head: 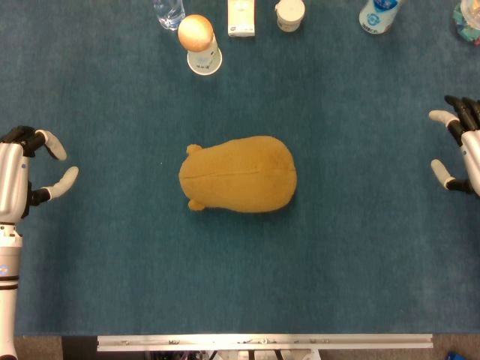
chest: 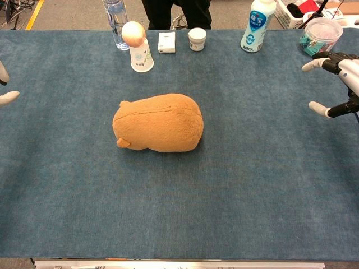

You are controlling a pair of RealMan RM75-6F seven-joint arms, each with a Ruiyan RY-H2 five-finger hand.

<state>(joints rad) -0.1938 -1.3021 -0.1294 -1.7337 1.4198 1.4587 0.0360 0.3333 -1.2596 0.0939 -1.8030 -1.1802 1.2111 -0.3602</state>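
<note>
An orange-brown plush toy (head: 238,174) (chest: 159,123) lies in the middle of the blue table cloth. My left hand (head: 34,166) hovers at the table's left edge, fingers spread and holding nothing; in the chest view only its fingertips (chest: 7,96) show. My right hand (head: 459,142) (chest: 336,78) hovers at the right edge, fingers apart and empty. Both hands are far from the plush toy.
Along the far edge stand a clear water bottle (chest: 115,22), an upturned paper cup with an egg-like ball on top (chest: 138,46), a small white carton (chest: 166,42), a small white cup (chest: 197,38), a white-and-blue bottle (chest: 256,24) and a plastic tub (chest: 320,35).
</note>
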